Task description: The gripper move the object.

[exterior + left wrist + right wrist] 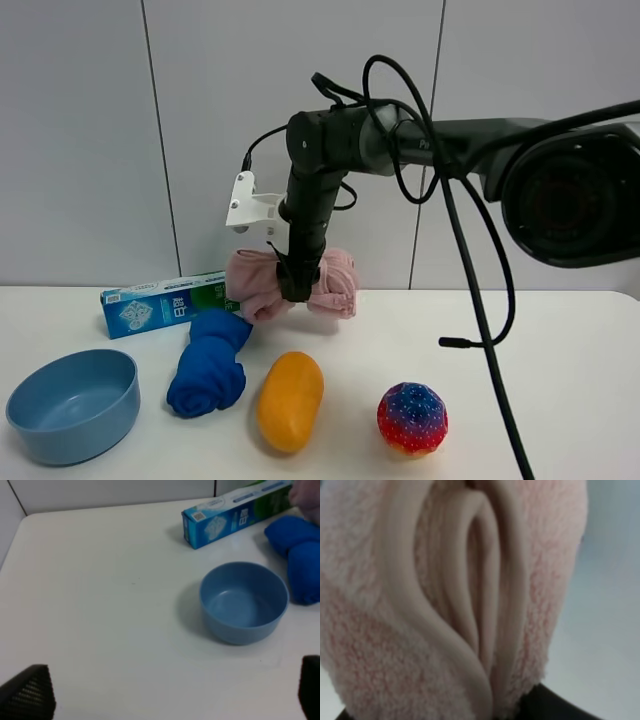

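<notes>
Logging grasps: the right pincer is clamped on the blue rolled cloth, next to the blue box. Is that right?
Not the blue cloth: it lies free on the table. The right pincer is clamped on the pink towel, next to the blue box, as the exterior high view shows.

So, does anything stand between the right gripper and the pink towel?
Nothing visible does: the right gripper is closed on the middle of the pink rolled towel, which fills its wrist view.
</notes>
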Robot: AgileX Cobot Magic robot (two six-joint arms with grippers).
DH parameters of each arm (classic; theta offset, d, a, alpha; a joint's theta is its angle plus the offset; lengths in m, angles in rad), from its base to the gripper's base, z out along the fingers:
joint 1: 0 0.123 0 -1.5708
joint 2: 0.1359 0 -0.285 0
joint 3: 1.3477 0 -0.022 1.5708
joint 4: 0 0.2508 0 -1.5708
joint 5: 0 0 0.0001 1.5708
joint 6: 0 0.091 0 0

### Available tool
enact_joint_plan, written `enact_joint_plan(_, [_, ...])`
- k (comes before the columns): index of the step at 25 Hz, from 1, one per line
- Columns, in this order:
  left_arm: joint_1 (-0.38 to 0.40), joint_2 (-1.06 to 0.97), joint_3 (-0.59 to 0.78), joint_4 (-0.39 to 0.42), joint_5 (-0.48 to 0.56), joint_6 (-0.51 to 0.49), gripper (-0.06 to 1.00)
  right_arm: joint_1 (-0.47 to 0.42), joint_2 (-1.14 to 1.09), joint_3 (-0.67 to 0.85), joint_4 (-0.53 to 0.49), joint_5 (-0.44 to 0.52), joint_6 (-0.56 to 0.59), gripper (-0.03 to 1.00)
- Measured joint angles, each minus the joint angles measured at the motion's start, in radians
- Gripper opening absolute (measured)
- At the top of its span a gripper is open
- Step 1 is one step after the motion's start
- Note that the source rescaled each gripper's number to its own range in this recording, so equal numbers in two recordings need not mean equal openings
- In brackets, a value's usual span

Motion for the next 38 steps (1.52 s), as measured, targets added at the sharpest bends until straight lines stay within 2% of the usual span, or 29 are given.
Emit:
enact_joint_plan(4, [0.0,0.0,0.0,0.0,0.0,0.0,1.0,-0.01,-0.004,0.0,0.006,0.029,-0.027,0.0])
enact_joint_plan(22, [0.0,0.0,0.0,0.0,0.0,0.0,1.0,-0.023,-0.004,0.004,0.065,0.026,-0.036,0.0])
enact_joint_plan(23, [0.0,0.0,0.0,0.0,0.0,0.0,1.0,-0.024,-0.004,0.004,0.065,0.026,-0.034,0.02])
enact_joint_plan(24, [0.0,0.0,0.0,0.0,0.0,0.0,1.0,-0.024,-0.004,0.004,0.065,0.026,-0.029,0.12])
enact_joint_plan(27, [0.0,0.0,0.0,0.0,0.0,0.0,1.0,-0.024,-0.004,0.004,0.067,0.005,0.006,0.51])
enact_joint_plan(29, [0.0,0.0,0.0,0.0,0.0,0.0,1.0,-0.024,-0.004,0.004,0.067,-0.016,0.036,0.63])
enact_joint_plan(32, [0.0,0.0,0.0,0.0,0.0,0.0,1.0,-0.024,-0.004,0.004,0.067,-0.028,0.058,0.69])
enact_joint_plan(38, [0.0,0.0,0.0,0.0,0.0,0.0,1.0,-0.012,-0.084,0.004,0.067,-0.022,0.102,0.7])
